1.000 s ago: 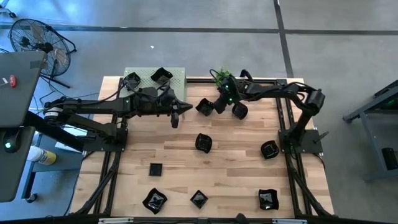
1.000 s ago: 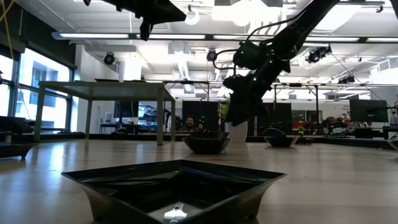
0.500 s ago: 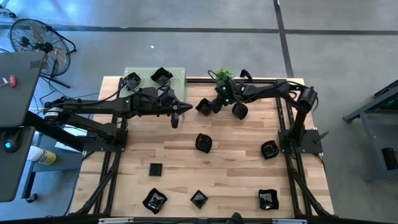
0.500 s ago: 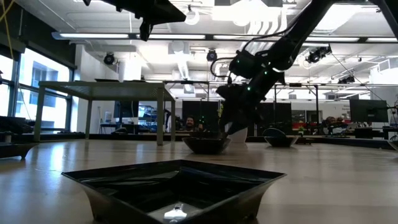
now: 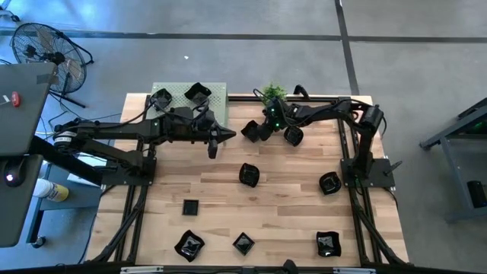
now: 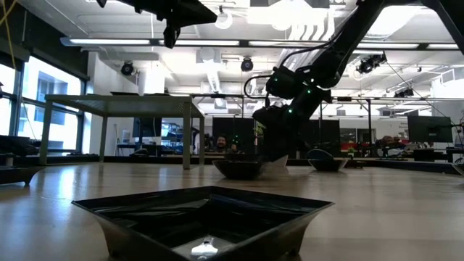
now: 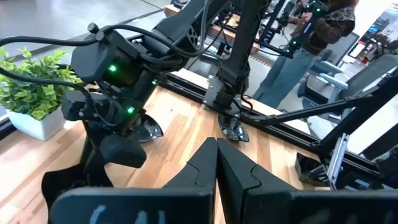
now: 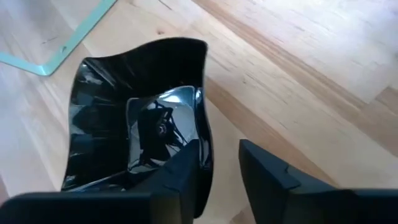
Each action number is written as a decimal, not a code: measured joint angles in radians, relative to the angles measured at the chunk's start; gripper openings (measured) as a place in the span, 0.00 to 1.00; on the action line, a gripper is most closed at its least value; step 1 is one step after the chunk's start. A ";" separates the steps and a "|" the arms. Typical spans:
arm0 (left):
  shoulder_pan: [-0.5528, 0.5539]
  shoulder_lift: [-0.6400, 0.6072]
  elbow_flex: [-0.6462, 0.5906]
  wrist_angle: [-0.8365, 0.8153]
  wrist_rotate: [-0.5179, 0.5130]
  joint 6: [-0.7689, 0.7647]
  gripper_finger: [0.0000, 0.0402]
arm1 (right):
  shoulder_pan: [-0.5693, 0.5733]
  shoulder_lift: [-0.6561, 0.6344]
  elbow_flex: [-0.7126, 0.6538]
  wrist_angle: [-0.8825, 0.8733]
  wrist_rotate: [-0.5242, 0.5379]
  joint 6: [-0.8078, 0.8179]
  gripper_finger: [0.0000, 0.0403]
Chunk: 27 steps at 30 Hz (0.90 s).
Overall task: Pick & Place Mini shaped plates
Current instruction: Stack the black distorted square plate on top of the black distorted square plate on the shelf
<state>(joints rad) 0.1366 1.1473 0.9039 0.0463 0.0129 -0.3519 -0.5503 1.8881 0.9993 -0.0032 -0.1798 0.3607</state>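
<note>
Wavy-edged mini plate (image 8: 140,134), upper centre of the bench (image 5: 289,198): my right hand (image 8: 214,168) straddles its rim, fingers narrowing. I should close squarely, then lift straight.

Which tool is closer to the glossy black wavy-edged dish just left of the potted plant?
Right. The right tool is down at the glossy black wavy-edged dish, one finger over its rim. The left tool hangs shut farther left, apart from it.

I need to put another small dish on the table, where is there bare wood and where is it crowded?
Bare wood lies between the centre plate and the right-edge plate, and left of the small square plate. It is crowded at the back, around the right gripper, plant and green mat.
</note>
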 joint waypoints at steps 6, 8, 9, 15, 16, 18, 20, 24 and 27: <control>0.000 0.000 0.000 0.000 0.007 -0.019 0.00 | 0.000 0.000 0.000 -0.003 -0.027 0.001 0.10; 0.000 0.000 0.000 0.000 0.013 -0.020 0.00 | 0.000 0.000 0.000 -0.002 -0.029 0.008 0.04; 0.000 0.000 0.000 0.000 0.020 -0.020 0.00 | 0.000 -0.001 0.000 -0.002 -0.030 0.019 0.02; 0.000 0.000 0.000 0.000 0.030 -0.020 0.00 | 0.001 -0.049 0.000 -0.011 -0.030 0.068 0.03; 0.000 0.000 0.000 0.000 0.031 -0.020 0.00 | 0.002 -0.065 0.000 -0.015 -0.030 0.073 0.03; 0.000 0.000 0.000 0.001 0.031 -0.020 0.00 | 0.006 -0.099 0.000 -0.022 -0.030 0.083 0.01; 0.000 0.000 0.000 0.000 0.032 -0.020 0.00 | 0.011 -0.140 0.000 -0.046 -0.029 0.089 0.01; 0.000 0.000 0.000 0.000 0.032 -0.020 0.00 | 0.041 -0.235 0.000 -0.122 -0.026 0.122 0.02; 0.000 -0.002 0.000 -0.014 0.033 -0.020 0.00 | 0.094 -0.310 0.000 -0.182 0.014 0.146 0.01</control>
<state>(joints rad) 0.1368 1.1456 0.9039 0.0327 0.0455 -0.3717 -0.4565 1.5786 0.9993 -0.1853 -0.1653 0.5065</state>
